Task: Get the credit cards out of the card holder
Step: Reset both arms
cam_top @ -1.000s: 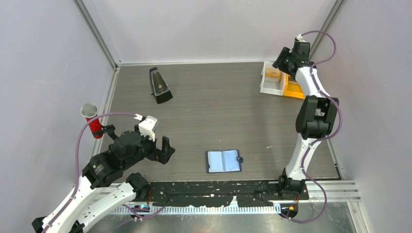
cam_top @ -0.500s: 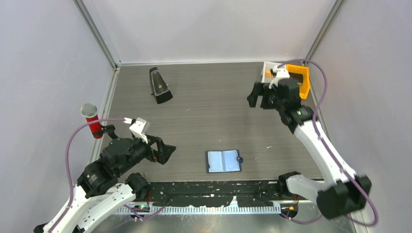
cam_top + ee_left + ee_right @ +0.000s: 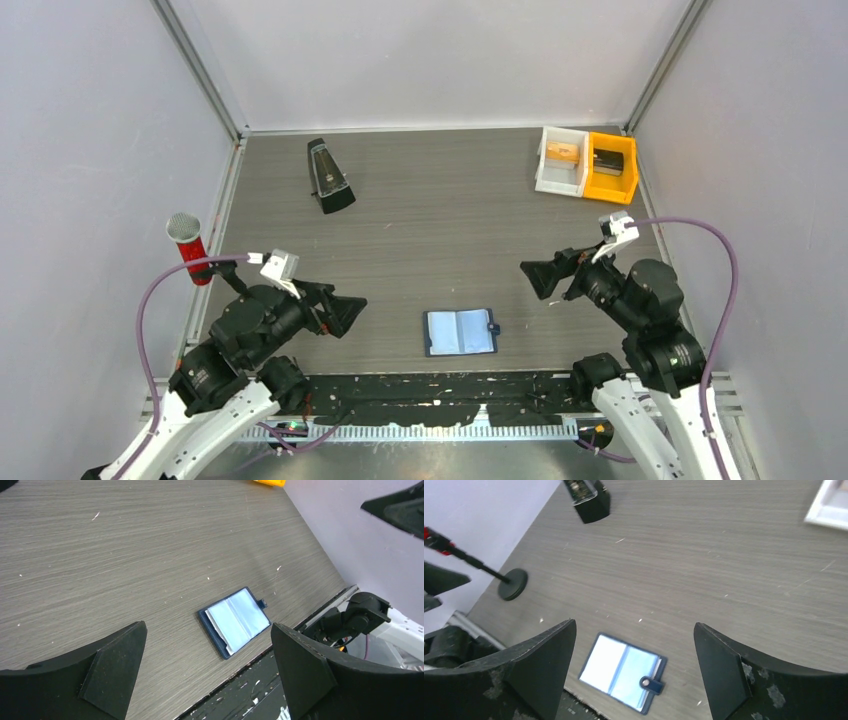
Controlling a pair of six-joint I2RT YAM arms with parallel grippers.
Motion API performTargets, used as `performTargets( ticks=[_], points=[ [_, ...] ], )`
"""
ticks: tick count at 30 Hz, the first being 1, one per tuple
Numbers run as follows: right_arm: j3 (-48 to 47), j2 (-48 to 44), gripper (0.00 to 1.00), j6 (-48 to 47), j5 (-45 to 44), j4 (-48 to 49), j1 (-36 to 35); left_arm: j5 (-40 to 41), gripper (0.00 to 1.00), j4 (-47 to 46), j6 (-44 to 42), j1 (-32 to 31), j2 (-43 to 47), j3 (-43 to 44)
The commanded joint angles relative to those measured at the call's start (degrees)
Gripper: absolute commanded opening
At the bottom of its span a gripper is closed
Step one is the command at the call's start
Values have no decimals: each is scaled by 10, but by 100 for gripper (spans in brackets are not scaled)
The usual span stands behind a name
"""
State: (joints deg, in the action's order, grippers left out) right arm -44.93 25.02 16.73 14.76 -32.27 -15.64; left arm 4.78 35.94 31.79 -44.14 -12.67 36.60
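The card holder [image 3: 460, 332] lies open and flat near the table's front edge, dark navy outside and pale blue inside, with its snap tab on the right. It also appears in the left wrist view as the card holder [image 3: 234, 622] and in the right wrist view as the card holder [image 3: 622, 672]. Whitish sheet edges show at one side; no loose credit cards are in view. My left gripper [image 3: 345, 310] hovers open to its left, apart from it. My right gripper [image 3: 532, 274] hovers open above and to its right. Nothing sits between either pair of fingers.
A black metronome [image 3: 327, 175] stands at the back left. A red microphone [image 3: 190, 250] on a round-based stand is by the left wall. At the back right a white bin [image 3: 558, 186] holds an orange block [image 3: 562, 152], beside an orange bin [image 3: 607, 190].
The right arm has swung from the bins at the back right down toward the front, and its jaws have opened wide. The left gripper has turned slightly toward the card holder.
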Motion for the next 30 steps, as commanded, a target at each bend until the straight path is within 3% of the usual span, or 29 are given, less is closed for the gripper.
performTargets(
  ticks=[1,10,30],
  points=[
    [37,-55,95,48,76,-24,-3,19,99,-35,24,-1,10,-7],
    [92,-120,95,48,88,-39,-3,22,99,-14,39,-1,14,-2],
    [90,-111,96,39,103,16,-3,10,99,-25,46,-1,-6,-10]
  ],
)
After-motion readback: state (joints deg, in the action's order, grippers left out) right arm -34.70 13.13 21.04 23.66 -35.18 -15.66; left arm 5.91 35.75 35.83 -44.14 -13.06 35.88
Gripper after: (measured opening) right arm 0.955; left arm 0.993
